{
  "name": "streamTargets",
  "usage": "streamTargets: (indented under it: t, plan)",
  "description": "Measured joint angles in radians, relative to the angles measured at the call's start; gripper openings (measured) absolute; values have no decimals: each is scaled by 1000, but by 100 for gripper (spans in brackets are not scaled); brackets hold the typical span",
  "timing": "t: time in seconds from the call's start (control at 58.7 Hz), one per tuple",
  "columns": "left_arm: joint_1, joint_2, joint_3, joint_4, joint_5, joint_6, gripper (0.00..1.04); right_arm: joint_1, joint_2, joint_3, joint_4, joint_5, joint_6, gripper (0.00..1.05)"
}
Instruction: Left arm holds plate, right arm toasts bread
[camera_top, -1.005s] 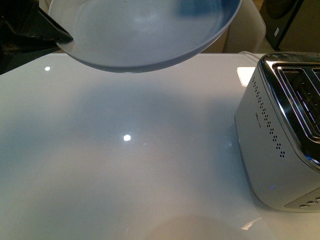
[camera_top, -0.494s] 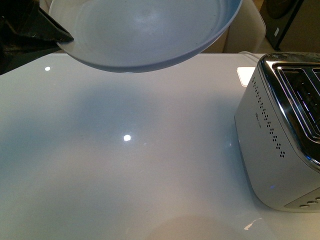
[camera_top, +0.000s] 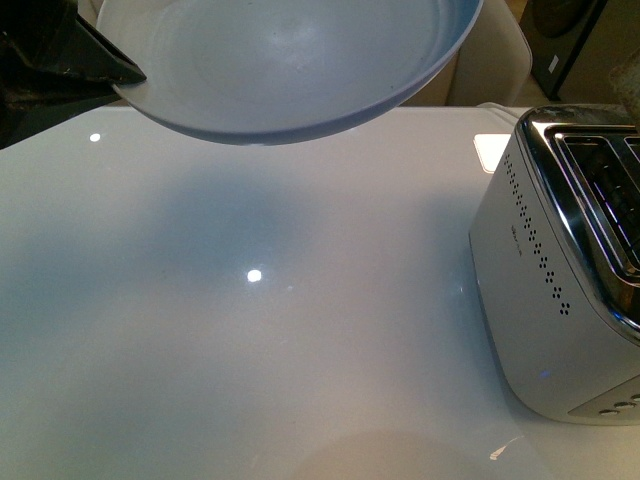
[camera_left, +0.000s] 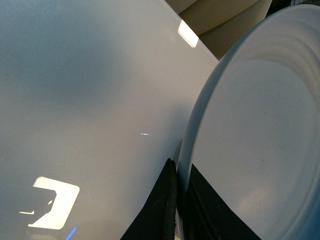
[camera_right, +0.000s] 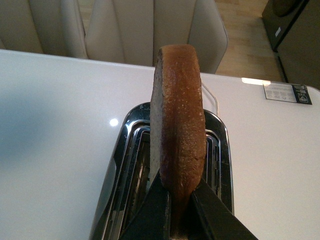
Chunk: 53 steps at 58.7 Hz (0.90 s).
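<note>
Right gripper (camera_right: 180, 212) pinches the bread (camera_right: 179, 125) upright, just above the toaster (camera_right: 125, 131) slots: loading time. Left gripper (camera_left: 180, 190) clamps the plate (camera_top: 290, 60) rim, aloft, well left of the toaster. Next, I reckon: align with one slot, lower, release.

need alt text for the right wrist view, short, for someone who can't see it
The right gripper pinches a slice of brown bread upright and edge-on by its lower end, in line with the open slots of a chrome toaster beyond it. The toaster stands on a glossy white table, with beige chairs behind.
</note>
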Motion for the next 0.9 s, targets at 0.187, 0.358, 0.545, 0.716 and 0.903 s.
streamTargets:
  t: [0.187,0.358,0.545,0.716,0.903]
  plan:
    - [0,0,0,0,0,0,3,15,15,-18,15,18,11,3]
    - [0,0,0,0,0,0,3,23,23,-42,20,26,26,3]
    - [0,0,0,0,0,0,3,33,27,-59,23,37,33,3]
    - [0,0,0,0,0,0,3,49,30,-66,10,68,34,3]
    - [0,0,0,0,0,0,3,78,33,-66,-42,119,40,3]
